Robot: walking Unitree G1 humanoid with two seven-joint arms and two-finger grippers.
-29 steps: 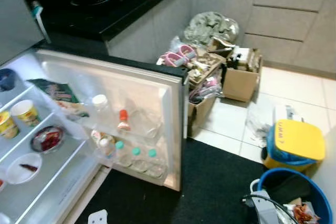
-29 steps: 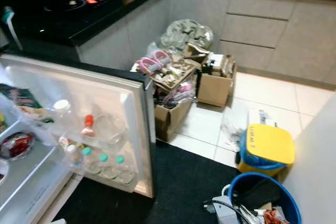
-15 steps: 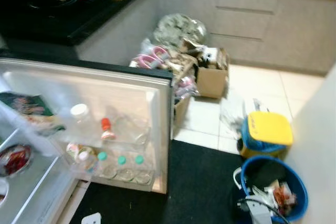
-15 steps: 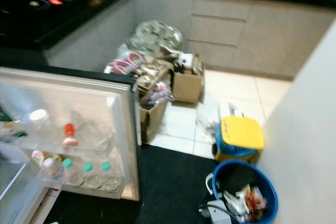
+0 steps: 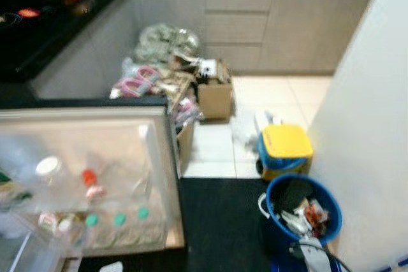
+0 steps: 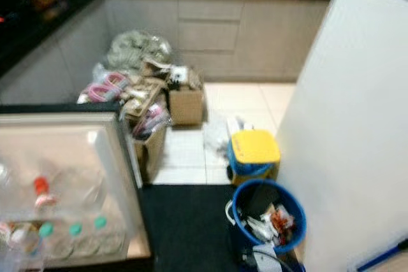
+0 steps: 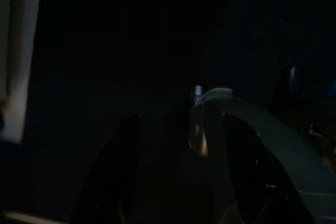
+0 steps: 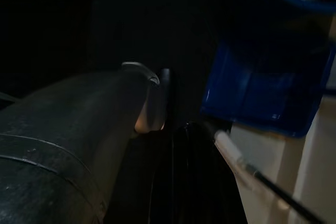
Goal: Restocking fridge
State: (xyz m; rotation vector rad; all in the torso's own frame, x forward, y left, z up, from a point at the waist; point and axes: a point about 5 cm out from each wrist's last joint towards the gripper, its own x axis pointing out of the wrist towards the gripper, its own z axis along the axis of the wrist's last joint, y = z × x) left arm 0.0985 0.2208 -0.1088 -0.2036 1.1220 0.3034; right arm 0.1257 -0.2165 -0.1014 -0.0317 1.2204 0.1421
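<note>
The open white fridge door (image 5: 89,176) stands at the left, its racks holding small plastic bottles with green caps (image 5: 116,220); these look light and slippery, best gripped mid-body. Whether either tool is wide or narrow, I cannot tell.

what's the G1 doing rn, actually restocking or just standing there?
Nothing is being handled at this moment. The fridge door stands open, with small bottles on its door shelves. On the floor to the robot's right sit a blue bucket of packets and a yellow-lidded container, with cardboard boxes of clutter further back by the cabinets. Both arms hang idle over the dark mat; the wrist views are too dark to read the fingers.
</note>
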